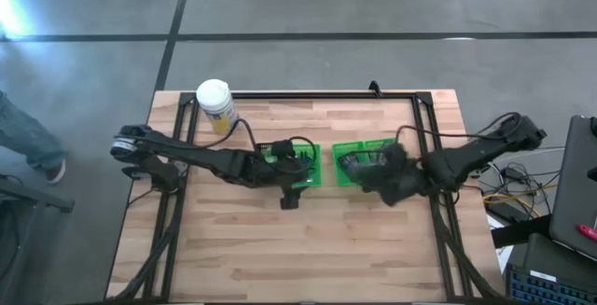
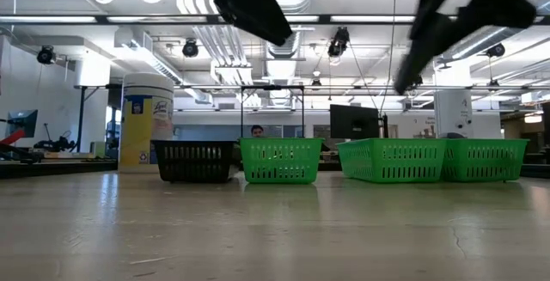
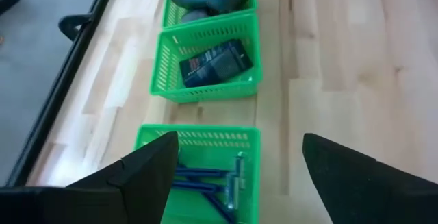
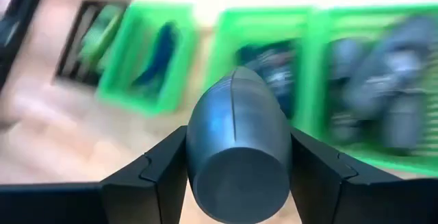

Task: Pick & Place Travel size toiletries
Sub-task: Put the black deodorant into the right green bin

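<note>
My right gripper (image 4: 238, 133) is shut on a dark grey oval tube (image 4: 236, 148) and hovers over the row of trays, near the rightmost green tray (image 1: 347, 152), which holds more grey tubes (image 4: 383, 94). My left gripper (image 3: 238, 142) is open and hangs above the green tray of blue T-shaped sticks (image 3: 219, 179), touching nothing. The neighbouring green tray holds dark packets (image 3: 213, 63). A black tray (image 4: 96, 42) with green bottles stands at the left end of the row. My right gripper pinches the grey tube between its two fingers (image 4: 161, 166), one on each long side (image 4: 198, 148). The tube lies along the fingers, with its flat round end (image 4: 236, 186) toward the wrist camera. It is lifted clear of the trays.
A white-lidded, yellow-labelled jar (image 1: 215, 103) stands near the table's far left. The trays (image 2: 279, 161) sit in a row across the middle. Bare wood lies toward the near edge (image 1: 298, 258). A dark frame (image 1: 308, 93) runs along the far and side edges. A person's leg (image 1: 28, 137) shows left of the table.
</note>
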